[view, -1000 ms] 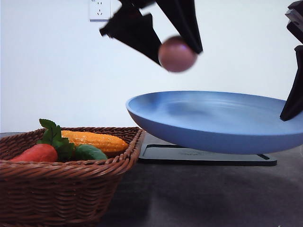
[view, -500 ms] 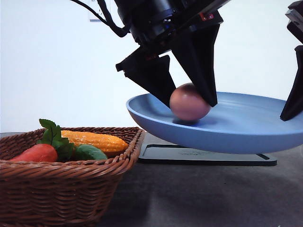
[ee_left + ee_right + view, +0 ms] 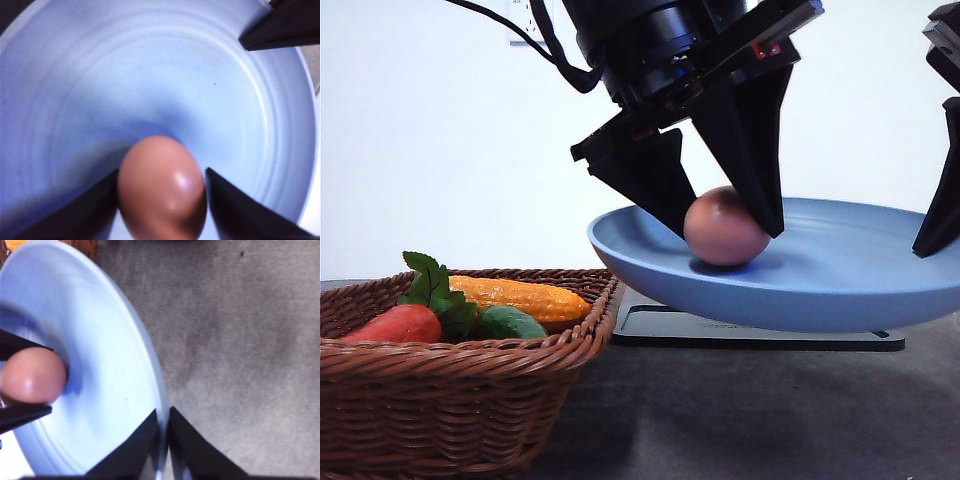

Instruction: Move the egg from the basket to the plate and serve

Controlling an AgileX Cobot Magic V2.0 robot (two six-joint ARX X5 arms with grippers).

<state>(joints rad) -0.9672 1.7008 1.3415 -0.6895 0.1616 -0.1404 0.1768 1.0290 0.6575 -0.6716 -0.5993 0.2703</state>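
The pinkish-tan egg [image 3: 725, 227] rests on the inside of the light blue plate [image 3: 840, 270], toward its left side. My left gripper [image 3: 728, 233] reaches down from above, opened to let go of the egg, with a black finger at each side. The left wrist view has the egg [image 3: 162, 187] between both fingers over the plate [image 3: 200, 90]. My right gripper [image 3: 164, 415] is shut on the rim of the plate [image 3: 110, 390] and holds it in the air, slightly tilted; the egg [image 3: 32, 375] lies across the plate from it. The wicker basket [image 3: 470, 370] stands at the lower left.
The basket holds a red-orange carrot [image 3: 398, 323] with green leaves, a yellow corn cob [image 3: 520, 298] and a green cucumber [image 3: 510, 322]. A flat black tray [image 3: 750, 330] lies on the grey table [image 3: 770, 420] under the raised plate. A white wall stands behind.
My left gripper came down with the egg from above the plate until the egg rests on the plate's surface. The plate and right gripper have barely moved.
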